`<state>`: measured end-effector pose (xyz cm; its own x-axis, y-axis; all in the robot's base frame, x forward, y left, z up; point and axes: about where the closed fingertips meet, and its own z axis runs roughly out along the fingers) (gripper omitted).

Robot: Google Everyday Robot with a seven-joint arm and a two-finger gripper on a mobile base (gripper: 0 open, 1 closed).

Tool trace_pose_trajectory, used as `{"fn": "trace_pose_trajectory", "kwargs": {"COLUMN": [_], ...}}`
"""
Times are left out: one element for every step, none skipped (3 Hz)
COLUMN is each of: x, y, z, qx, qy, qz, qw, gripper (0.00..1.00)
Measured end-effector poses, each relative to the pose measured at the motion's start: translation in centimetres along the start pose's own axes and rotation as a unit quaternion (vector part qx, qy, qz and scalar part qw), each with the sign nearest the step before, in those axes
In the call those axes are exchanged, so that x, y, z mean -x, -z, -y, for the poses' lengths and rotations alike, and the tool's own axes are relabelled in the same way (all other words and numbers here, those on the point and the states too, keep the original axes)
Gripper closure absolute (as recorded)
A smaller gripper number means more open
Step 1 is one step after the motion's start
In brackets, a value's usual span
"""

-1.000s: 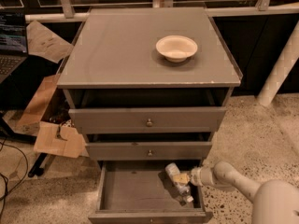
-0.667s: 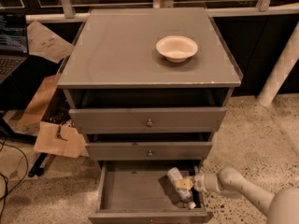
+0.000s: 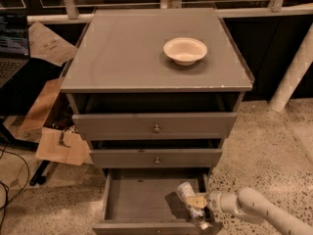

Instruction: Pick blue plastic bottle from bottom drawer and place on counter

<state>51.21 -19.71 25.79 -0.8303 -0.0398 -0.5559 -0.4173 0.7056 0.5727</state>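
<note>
Okay, grey drawer cabinet, seen from above and in front. The bottom drawer [image 3: 142, 197] is pulled out and its plain grey floor is mostly bare. The blue plastic bottle [image 3: 194, 212] lies inside it at the front right corner, white cap pointing toward the back and base toward the drawer front, so it is down in the drawer and not on the counter [image 3: 127, 48].

The gripper [image 3: 198, 202] is down in that same corner, right on the middle of the bottle, with a tan pad showing over the bottle's body. It is clamped on the bottle, not just resting against it. The white arm [image 3: 249, 207] comes in low from the right, over the drawer's right wall.

Up on the counter, a white bowl [image 3: 185, 50] sits upright toward the back right, well apart from the gripper. The top drawer [image 3: 122, 125] and middle drawer [image 3: 122, 158] each have a small round knob in the middle of the front and a dark gap above the front.

Left of the cabinet there are cardboard pieces [image 3: 58, 146] on the floor, a laptop [image 3: 12, 48] at the frame edge, and dark cables [image 3: 10, 180] trailing across the floor. A white pole [image 3: 293, 77] leans at the right over the speckled floor [image 3: 264, 146].
</note>
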Motion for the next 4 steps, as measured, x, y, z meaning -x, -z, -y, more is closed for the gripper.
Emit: {"fn": "trace_pose_trajectory", "kwargs": {"x": [0.9, 3.9, 8.5, 13.0], "y": [1.5, 3.1, 5.6, 10.0], "z": [-2.4, -5.8, -9.9, -14.1], "qx": [0.016, 0.041, 0.063, 0.056], "qy": [0.014, 0.037, 0.071, 0.107], "qz": [0.005, 0.002, -0.007, 0.002], "qw": [0.9998, 0.9985, 0.9955, 0.9927], "gripper": [1.00, 1.00, 1.00, 1.00]}}
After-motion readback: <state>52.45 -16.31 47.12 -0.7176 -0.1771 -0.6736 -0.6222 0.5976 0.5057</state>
